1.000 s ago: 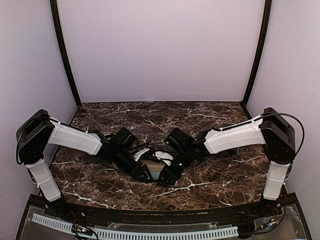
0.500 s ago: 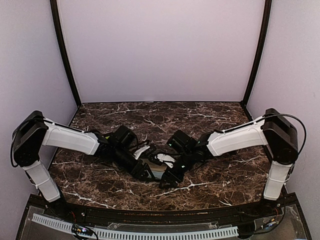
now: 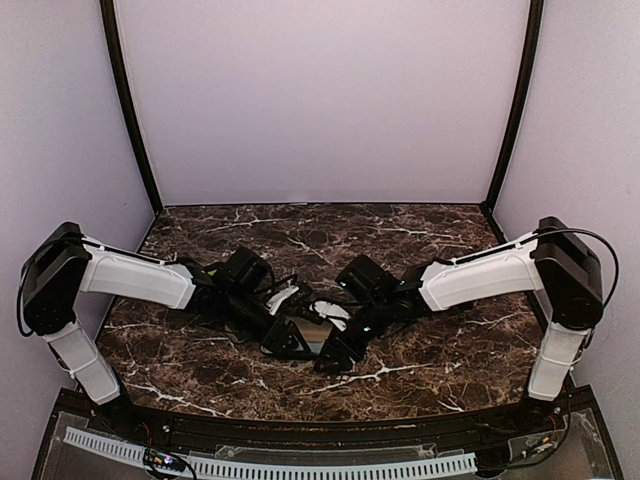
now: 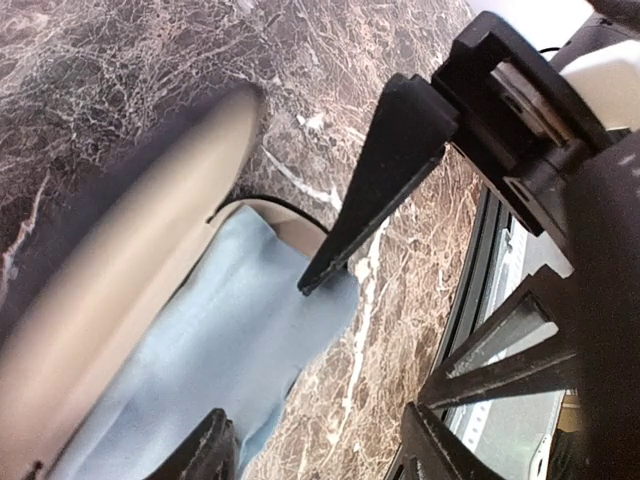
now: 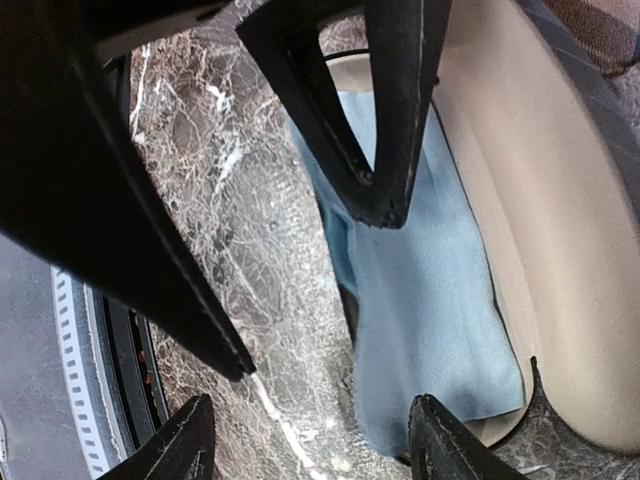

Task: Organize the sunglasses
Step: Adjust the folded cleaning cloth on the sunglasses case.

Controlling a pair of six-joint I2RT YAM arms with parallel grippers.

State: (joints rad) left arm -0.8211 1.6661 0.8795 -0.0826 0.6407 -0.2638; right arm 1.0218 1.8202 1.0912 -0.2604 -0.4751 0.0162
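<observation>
Black-wire sunglasses: we find them in no view; they may lie hidden beneath the limp light blue cloth (image 5: 420,290) in the smooth beige hollow of the open case (image 5: 545,220), right of frame at the right wrist. Left gripper (image 4: 312,418) and right gripper (image 5: 312,402), jaws apart and empty, crowd it over the glossy veined marble table (image 5: 240,220); we judge their hard tapered fingers (image 5: 390,110) could collide, or snag the cloth and drag it out.
</observation>
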